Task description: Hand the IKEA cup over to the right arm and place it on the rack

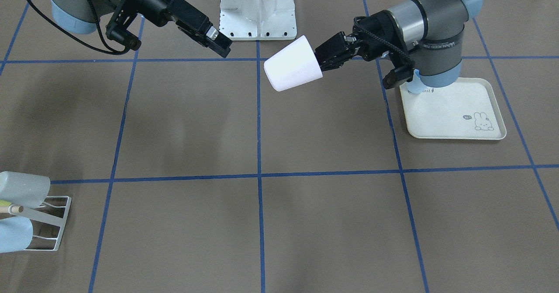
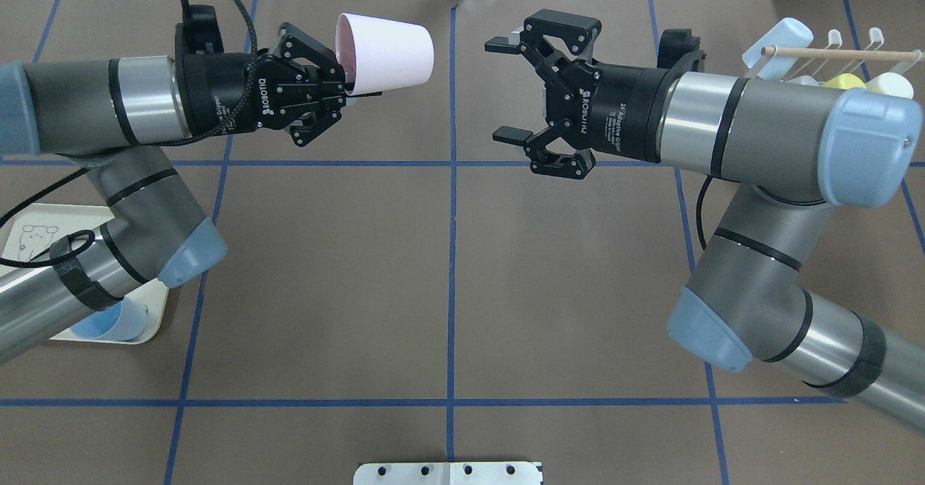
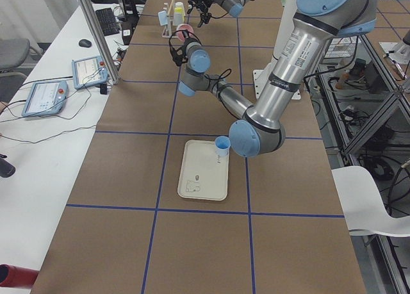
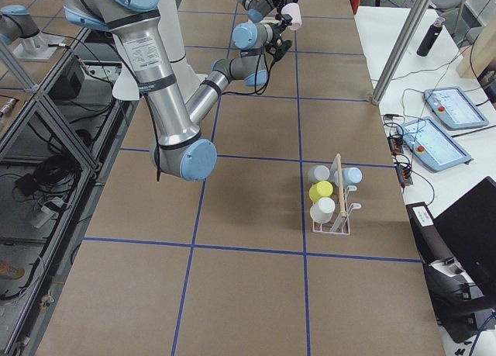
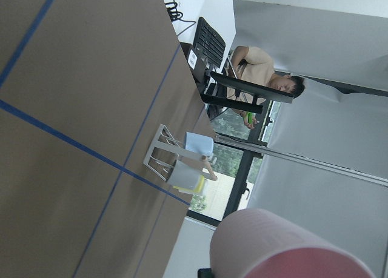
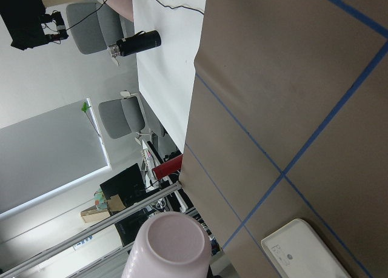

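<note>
Pale pink plastic, almost white in the front view: the IKEA cup (image 2: 386,51) is a plain tapered tumbler with no handle, lying on its side in the air above the table. The left gripper (image 2: 345,84) is closed on the cup's rim, with the wall caught between its fingers. The open mouth faces back into those jaws and the closed base points away from them, toward the right gripper (image 2: 506,89). The right jaws stand spread wide with nothing between them, and a clear gap separates their tips from the cup's base.

How the left fingertips sit on the rim is hard to make out, since the cup wall and the black linkages cover them. Each wrist camera shows only part of the cup, cut off by the lower edge.

The rack (image 4: 335,209) stands well apart from the right jaws, on their wrist side, and carries other cups. In the overhead view the right arm (image 2: 766,131) covers part of it, and the front view crops it at the edge.
</note>
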Controlling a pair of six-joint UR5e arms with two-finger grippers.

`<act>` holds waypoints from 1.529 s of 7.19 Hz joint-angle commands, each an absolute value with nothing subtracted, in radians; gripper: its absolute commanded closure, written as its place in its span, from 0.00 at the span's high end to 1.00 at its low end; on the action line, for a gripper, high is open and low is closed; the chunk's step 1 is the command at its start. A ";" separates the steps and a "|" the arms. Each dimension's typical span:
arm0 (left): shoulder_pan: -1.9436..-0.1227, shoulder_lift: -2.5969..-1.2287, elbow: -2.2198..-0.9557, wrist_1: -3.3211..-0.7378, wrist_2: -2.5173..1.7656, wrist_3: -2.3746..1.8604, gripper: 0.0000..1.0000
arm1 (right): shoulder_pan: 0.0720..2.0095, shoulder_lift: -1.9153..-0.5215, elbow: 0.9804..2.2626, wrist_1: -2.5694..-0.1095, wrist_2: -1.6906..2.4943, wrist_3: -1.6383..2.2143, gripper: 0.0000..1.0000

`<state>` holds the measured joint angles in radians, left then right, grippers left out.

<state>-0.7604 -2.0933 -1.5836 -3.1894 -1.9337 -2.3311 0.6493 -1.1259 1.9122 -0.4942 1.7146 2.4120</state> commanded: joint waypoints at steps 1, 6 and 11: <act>-0.709 -2.117 -1.591 -3.206 -1.913 -2.349 0.00 | 0.609 -1.086 1.888 -0.472 1.660 2.447 1.00; -0.673 -2.125 -1.597 -3.206 -1.914 -2.350 0.00 | 0.601 -1.062 1.864 -0.474 1.629 2.473 0.94; -0.667 -2.126 -1.612 -3.197 -1.913 -2.349 1.00 | 0.580 -1.060 1.881 -0.474 1.600 2.470 0.00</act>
<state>-0.6664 -2.1285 -1.6080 -3.1998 -1.9118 -2.3484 0.5813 -1.0602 1.8725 -0.4725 1.6086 2.4740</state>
